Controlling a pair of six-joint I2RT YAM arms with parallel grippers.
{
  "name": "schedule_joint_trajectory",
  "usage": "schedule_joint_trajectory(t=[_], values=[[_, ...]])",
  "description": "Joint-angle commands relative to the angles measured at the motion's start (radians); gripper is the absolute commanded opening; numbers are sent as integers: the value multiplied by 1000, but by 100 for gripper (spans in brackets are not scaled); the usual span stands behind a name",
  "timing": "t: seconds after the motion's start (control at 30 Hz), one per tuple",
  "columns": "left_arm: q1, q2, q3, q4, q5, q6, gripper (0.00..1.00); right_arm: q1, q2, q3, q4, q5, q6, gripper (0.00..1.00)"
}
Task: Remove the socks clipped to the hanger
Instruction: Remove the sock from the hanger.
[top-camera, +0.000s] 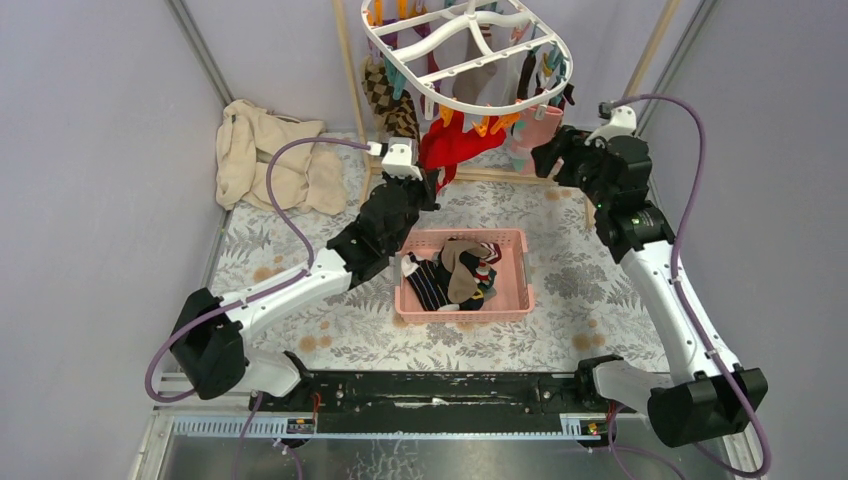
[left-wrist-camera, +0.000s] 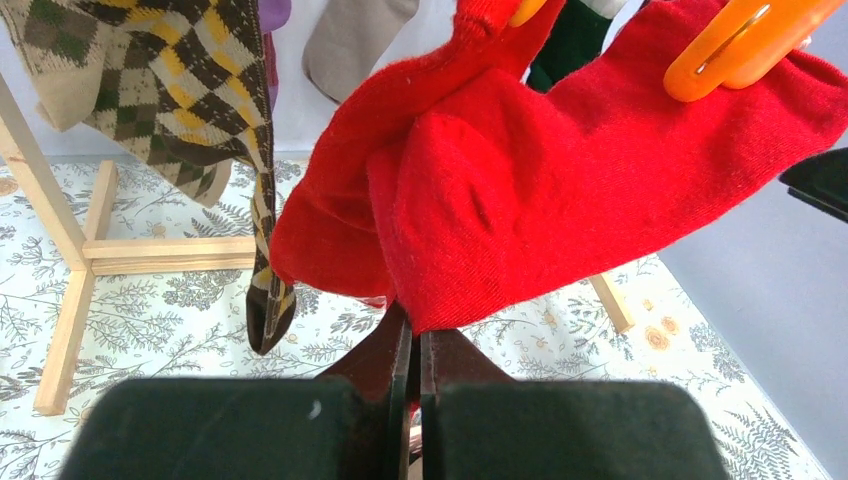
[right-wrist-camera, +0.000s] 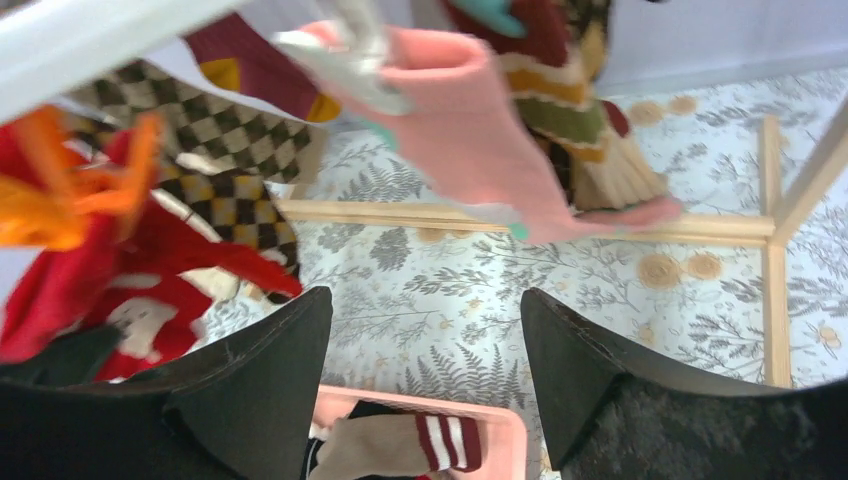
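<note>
Hem of red sock (left-wrist-camera: 560, 200) in left gripper (left-wrist-camera: 415, 338); right gripper (right-wrist-camera: 425, 300) spread.

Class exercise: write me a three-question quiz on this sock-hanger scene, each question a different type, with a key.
1. True or false: the left fingers are shut on the red sock.
2. The clip holding that sock is: A teal; B orange; C purple.
3. Fill in: loose socks lie in the pink ____.
Key: 1 true; 2 B; 3 basket.
</note>
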Motion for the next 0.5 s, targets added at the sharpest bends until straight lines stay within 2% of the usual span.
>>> schedule_joint_trajectory(t=[0.0,0.2,0.47], values=[[11,-28,25,2,8,-5,0,-107,30,-48,126,-140,92,76],[24,-61,20,-20,16,-3,0,-165,130,-73,267,-273,104,73],[38,-84,16,-44,22,-2,0,-223,214,-41,356,-345,93,75]])
